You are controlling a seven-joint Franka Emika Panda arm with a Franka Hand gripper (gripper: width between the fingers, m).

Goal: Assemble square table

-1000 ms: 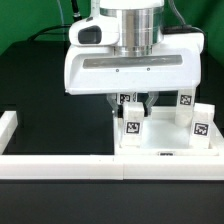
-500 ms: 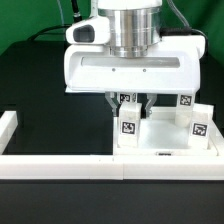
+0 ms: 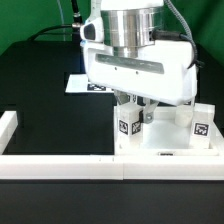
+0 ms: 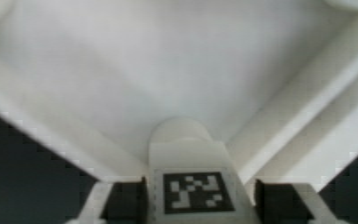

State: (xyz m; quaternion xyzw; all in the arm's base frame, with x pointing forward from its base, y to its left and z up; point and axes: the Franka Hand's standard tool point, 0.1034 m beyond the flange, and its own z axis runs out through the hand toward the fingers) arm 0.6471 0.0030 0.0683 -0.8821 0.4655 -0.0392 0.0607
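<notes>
Square table leg tag shows at bottom of wrist view; exterior shows tool gripping it.

White tagged leg stands upright on white tabletop, between jaws.

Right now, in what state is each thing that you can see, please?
pincer: shut on the leg, rotated askew over the tabletop.
leg in the pincer: upright, standing at a corner of the tabletop.
second leg: upright at the corner on the exterior view's right, not held.
square tabletop: flat on the table, against the border wall.
marker board: flat, untouched.
</notes>
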